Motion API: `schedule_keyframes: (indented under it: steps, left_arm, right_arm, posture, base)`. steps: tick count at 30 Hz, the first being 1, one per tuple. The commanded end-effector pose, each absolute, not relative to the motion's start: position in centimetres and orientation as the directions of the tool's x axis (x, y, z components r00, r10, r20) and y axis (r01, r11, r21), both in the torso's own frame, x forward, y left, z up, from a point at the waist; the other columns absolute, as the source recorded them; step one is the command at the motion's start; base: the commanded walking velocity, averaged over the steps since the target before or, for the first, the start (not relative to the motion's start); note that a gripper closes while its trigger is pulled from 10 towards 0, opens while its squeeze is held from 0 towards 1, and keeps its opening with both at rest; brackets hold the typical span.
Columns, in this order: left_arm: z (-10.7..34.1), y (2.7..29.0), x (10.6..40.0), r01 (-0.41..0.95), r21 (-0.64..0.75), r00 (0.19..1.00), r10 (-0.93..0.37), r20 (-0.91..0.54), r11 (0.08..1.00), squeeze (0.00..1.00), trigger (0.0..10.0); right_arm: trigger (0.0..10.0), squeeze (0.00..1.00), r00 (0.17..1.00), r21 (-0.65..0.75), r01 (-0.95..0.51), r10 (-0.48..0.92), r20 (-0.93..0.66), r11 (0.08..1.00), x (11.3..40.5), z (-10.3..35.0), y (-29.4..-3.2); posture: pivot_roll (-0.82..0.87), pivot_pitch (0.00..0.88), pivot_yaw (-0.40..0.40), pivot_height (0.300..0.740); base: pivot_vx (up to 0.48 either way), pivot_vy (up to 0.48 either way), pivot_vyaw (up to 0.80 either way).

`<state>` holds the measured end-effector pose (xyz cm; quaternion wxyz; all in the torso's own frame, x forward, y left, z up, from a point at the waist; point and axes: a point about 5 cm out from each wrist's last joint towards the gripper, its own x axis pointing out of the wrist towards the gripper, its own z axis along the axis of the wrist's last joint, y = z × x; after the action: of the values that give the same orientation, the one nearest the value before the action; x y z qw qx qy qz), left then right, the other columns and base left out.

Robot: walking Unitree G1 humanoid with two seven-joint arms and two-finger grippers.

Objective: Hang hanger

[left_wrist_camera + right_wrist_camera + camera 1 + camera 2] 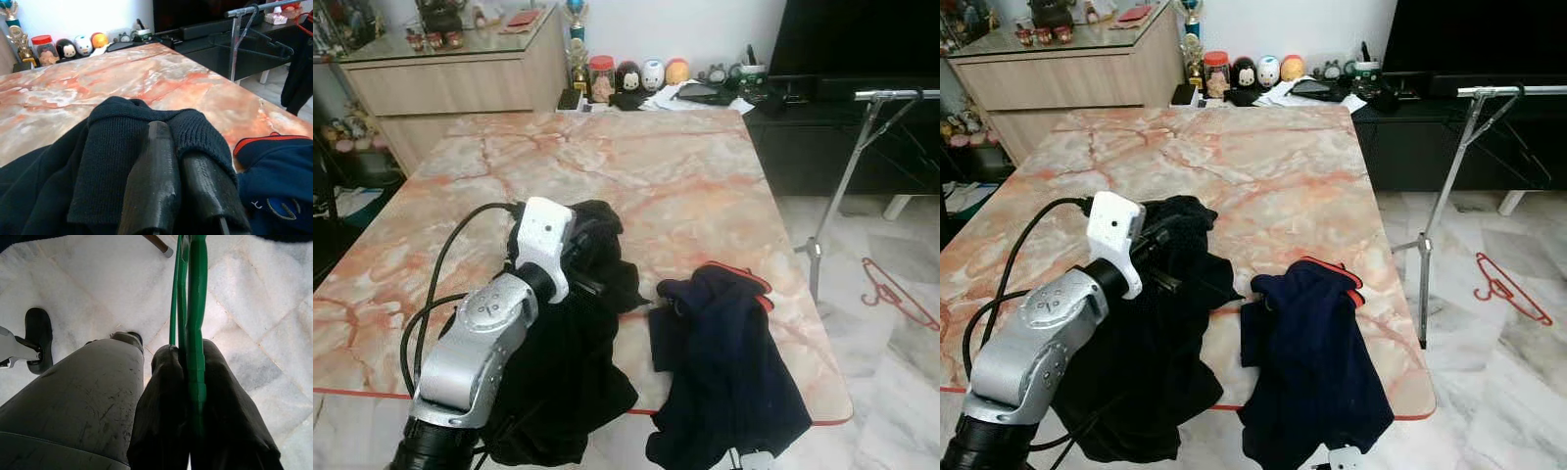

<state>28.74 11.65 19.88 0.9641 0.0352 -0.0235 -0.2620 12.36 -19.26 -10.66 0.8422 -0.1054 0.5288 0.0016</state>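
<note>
A black knit garment lies bunched on the marble table and hangs over its near edge. My left gripper sits at its collar, fingers pressed together with a fold of the fabric bunched around the tips. Down beside the table, my right gripper is shut on a green hanger above the floor. A navy garment with red trim drapes over the table's near right corner. A metal clothes rack stands right of the table.
A red hanger lies on the tiled floor right of the table. Jars and round toys line the far end, a cabinet stands at the back left. My own leg shows below the right gripper.
</note>
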Motion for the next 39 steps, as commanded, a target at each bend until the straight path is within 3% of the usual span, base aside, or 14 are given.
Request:
schedule_keyframes:
  steps: [1,8,10,35,39]
  left_arm:
    - [20.4,12.0,28.5,0.483,0.087,0.872,-0.488,0.037,0.871,0.63,10.0]
    - [20.2,12.0,28.4,0.475,0.066,0.878,-0.478,0.039,0.878,0.72,10.0]
    - [20.2,11.8,28.4,0.480,0.066,0.875,-0.483,0.037,0.875,1.00,10.0]
    - [19.7,13.1,27.3,0.512,0.083,0.859,-0.512,-0.019,0.855,1.00,10.0]
    - [19.3,13.0,26.3,0.580,0.103,0.814,-0.578,-0.055,0.808,1.00,10.0]
  right_arm:
    - [10.0,0.00,0.448,-0.173,-0.116,-0.104,-0.888,0.978,12.6,-10.6,-19.2]
    - [10.0,0.00,0.451,-0.175,-0.115,-0.105,-0.887,0.978,12.6,-10.6,-19.2]
    - [10.0,0.00,0.452,-0.175,-0.113,-0.106,-0.886,0.978,12.6,-10.6,-19.1]
    - [10.0,0.00,0.449,-0.166,-0.112,-0.099,-0.888,0.980,12.6,-10.6,-19.0]
    - [10.0,0.00,0.449,-0.167,-0.111,-0.100,-0.888,0.980,12.6,-10.6,-19.0]
  posture:
    - [0.02,0.000,0.026,0.740]
    - [0.00,0.000,0.033,0.740]
    - [0.00,0.000,0.035,0.740]
    - [0.03,0.000,0.035,0.740]
    - [0.03,0.000,0.033,0.740]
  base:
    - [0.000,0.000,0.00]
    - [0.000,0.000,0.00]
    - [0.000,0.000,0.00]
    - [0.000,0.000,0.00]
    - [0.000,0.000,0.00]
